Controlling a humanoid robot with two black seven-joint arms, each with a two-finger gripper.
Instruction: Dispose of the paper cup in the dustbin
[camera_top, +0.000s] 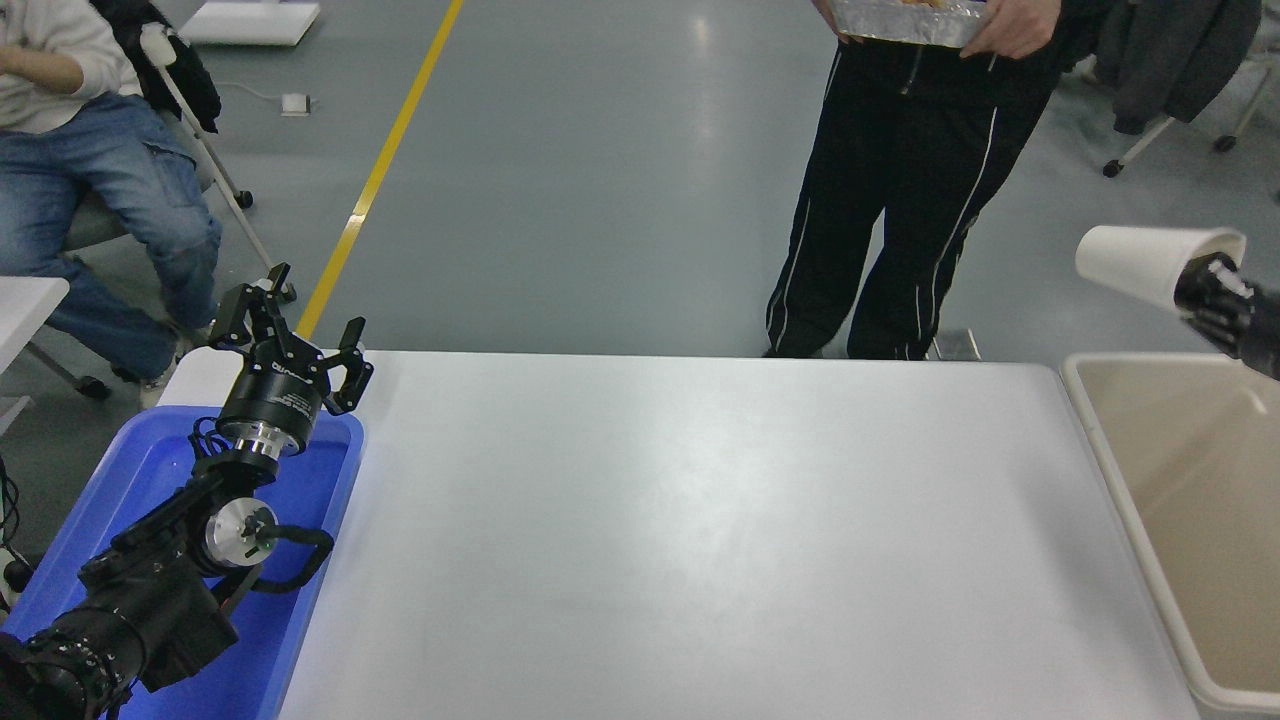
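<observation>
The white paper cup lies on its side in the air at the far right, base pointing left, above the far end of the beige dustbin. My right gripper comes in from the right edge and is shut on the cup's rim; most of the arm is out of view. The dustbin stands against the table's right edge, and what shows of its inside holds nothing. My left gripper is parked open at the lower left, over the blue tray.
A blue plastic tray sits at the table's left under the left arm. A person in black trousers stands at the far side holding a foil tray. Another person sits at the upper left.
</observation>
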